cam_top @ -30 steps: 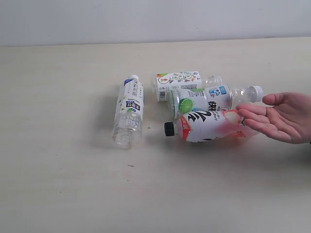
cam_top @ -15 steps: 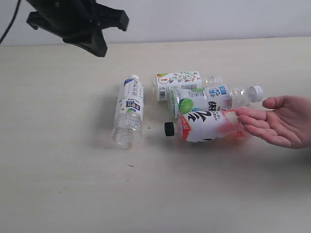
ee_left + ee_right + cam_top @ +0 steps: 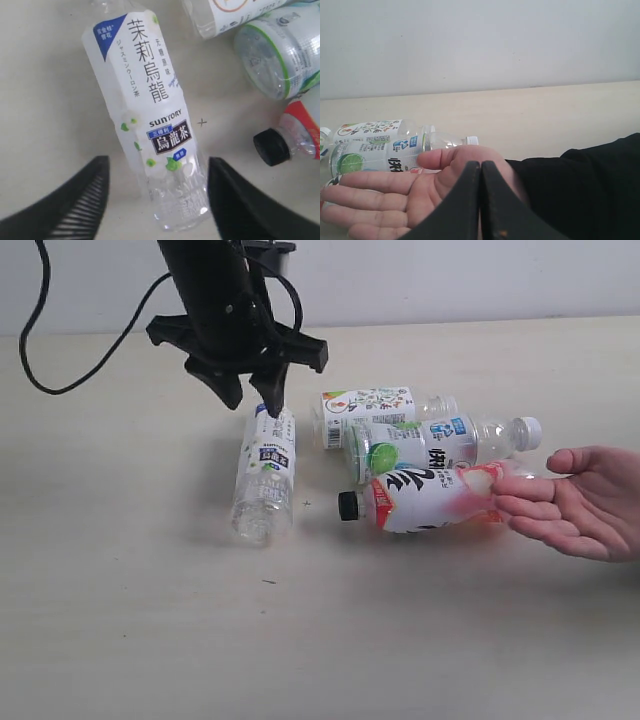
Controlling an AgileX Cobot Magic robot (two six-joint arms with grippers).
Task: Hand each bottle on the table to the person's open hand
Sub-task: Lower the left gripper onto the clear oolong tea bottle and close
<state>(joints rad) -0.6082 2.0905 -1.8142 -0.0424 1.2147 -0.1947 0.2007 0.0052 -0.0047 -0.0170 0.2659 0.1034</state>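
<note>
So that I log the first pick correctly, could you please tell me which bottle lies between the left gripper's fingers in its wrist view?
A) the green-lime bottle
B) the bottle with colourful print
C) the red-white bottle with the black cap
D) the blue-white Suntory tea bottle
D: the blue-white Suntory tea bottle lies framed between the fingers of the open left gripper.

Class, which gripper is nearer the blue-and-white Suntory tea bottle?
Left. The left gripper hangs open above the Suntory tea bottle; the right gripper, shut, is farther off by the person's hand.
</note>
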